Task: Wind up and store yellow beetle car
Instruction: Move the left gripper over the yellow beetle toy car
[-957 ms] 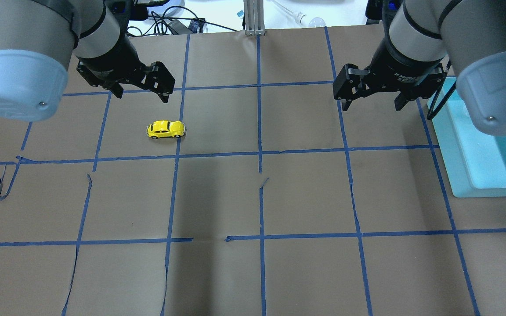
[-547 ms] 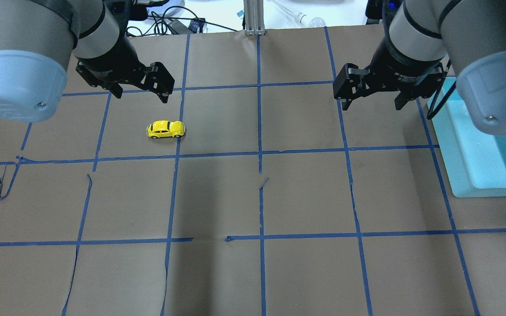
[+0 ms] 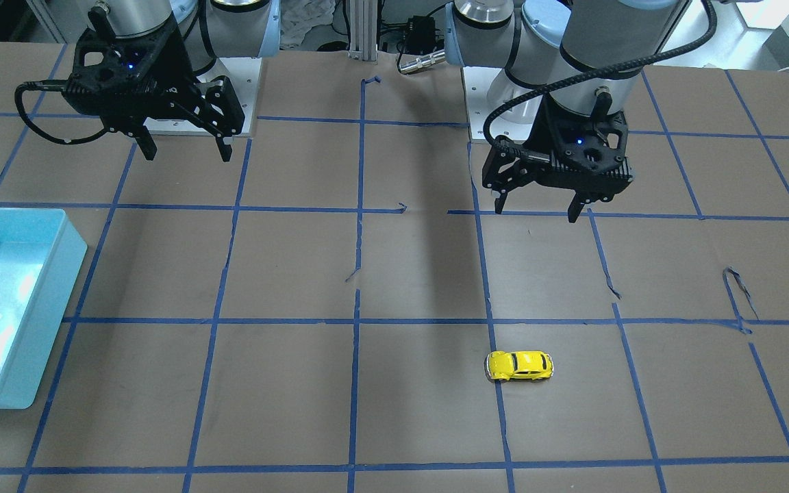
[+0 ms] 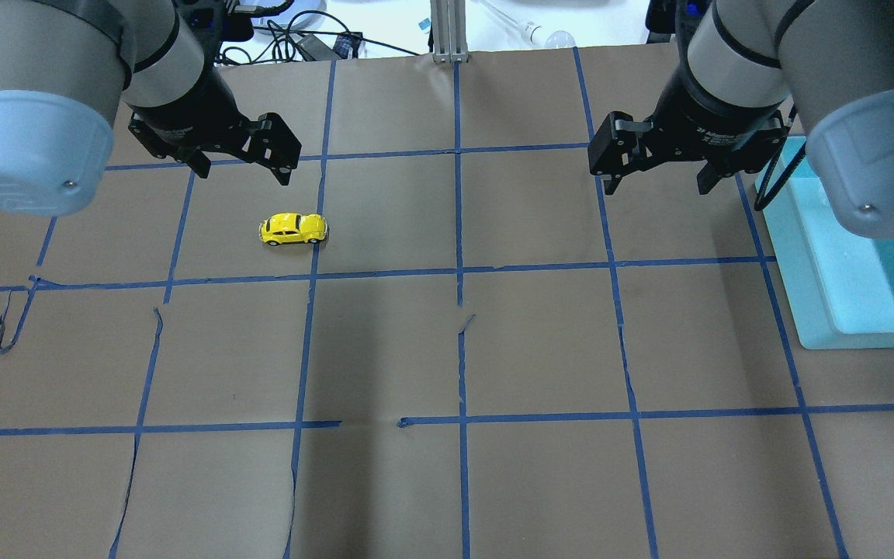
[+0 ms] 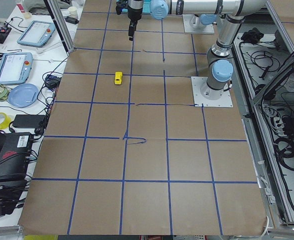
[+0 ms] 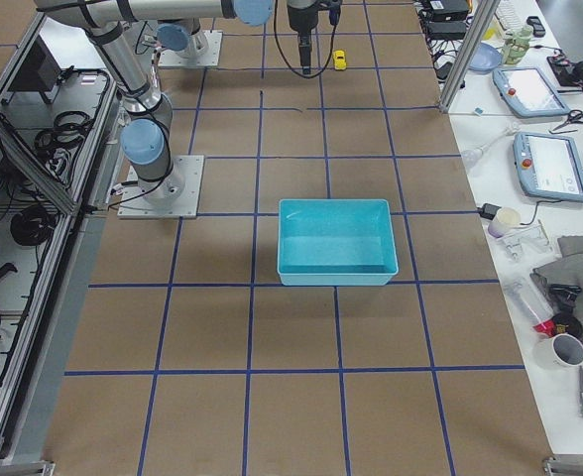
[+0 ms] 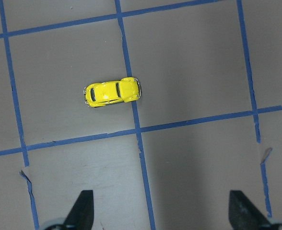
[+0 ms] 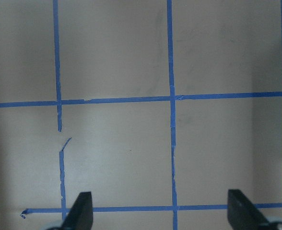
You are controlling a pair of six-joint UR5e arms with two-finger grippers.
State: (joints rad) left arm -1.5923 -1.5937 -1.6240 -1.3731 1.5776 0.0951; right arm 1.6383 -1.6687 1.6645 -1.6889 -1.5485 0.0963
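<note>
Left gripper (image 4: 244, 172) hangs above the table, jaws wide. Under and past its fingertips (image 7: 83, 211) lies flat brown paper (image 4: 385, 349) with blue tape lines (image 4: 459, 233). The yellow beetle car (image 4: 293, 229) is the one raised thing there, nearer one finger's line than the other, with bare paper on every side of it. Right gripper (image 4: 656, 188) is well apart, jaws wide too. The teal bin (image 4: 812, 287) is on the table, well below and out to the side of its outer finger, walls up, top open. On the side away from the car are a metal post (image 4: 447, 31) and cables (image 4: 292, 31) at the table's edge.
</note>
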